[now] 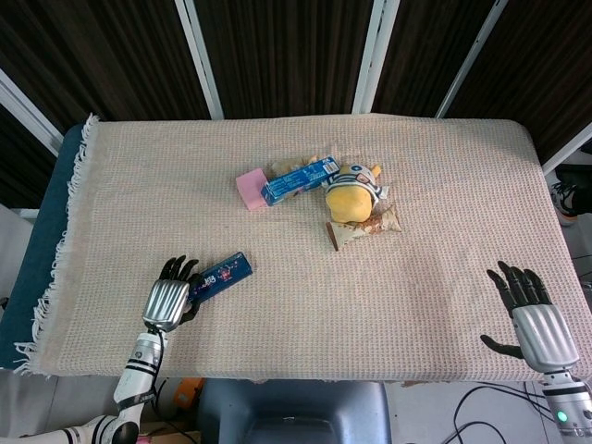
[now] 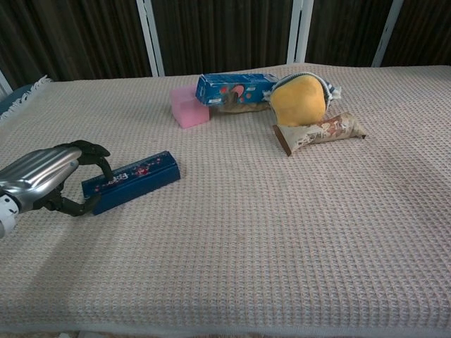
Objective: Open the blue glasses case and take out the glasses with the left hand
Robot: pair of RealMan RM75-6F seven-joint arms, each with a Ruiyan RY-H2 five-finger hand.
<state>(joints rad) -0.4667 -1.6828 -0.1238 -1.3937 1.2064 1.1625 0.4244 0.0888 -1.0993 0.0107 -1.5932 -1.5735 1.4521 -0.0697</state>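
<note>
The blue glasses case point(image 1: 222, 275) lies closed on the woven cloth near the front left, slanted, with a flowered strip along its lid point(image 2: 134, 181). My left hand point(image 1: 169, 302) is at the case's near-left end; in the chest view the left hand point(image 2: 41, 180) has its fingers arched over that end and the thumb against the front edge, gripping it. No glasses show. My right hand point(image 1: 533, 321) is held above the front right edge of the table, fingers spread, holding nothing; the chest view does not show it.
Behind the middle sit a pink block point(image 1: 250, 189), a blue carton point(image 1: 301, 179), a yellow plush toy point(image 1: 351, 197) and a brown wrapped packet point(image 1: 366, 229). The cloth's fringed edge point(image 1: 55, 277) runs down the left side.
</note>
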